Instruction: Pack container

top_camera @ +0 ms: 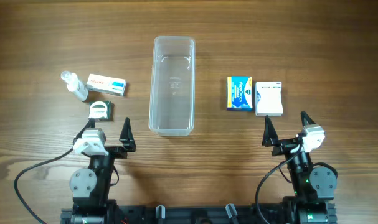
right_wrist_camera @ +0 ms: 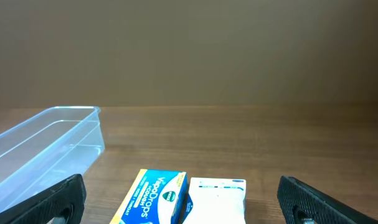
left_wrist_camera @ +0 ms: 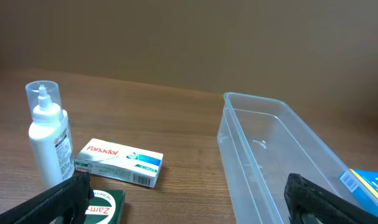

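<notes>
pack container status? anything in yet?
Done: nothing. The container is empty.
In hand: nothing. The left gripper and right gripper are both open, short of the items.
Left to do: all five items lie outside it. The bottle, Panadol box and green Zam box are on its left; the VapoDrops box and white box on its right.

Through the left wrist camera, the small dark green cardboard box (left_wrist_camera: 104, 208) runs off the bottom edge. Through the right, the blue-and-yellow cardboard box (right_wrist_camera: 152, 199) and white box (right_wrist_camera: 217, 200) are cropped below, the long clear plastic tray (right_wrist_camera: 39, 146) at left.
</notes>
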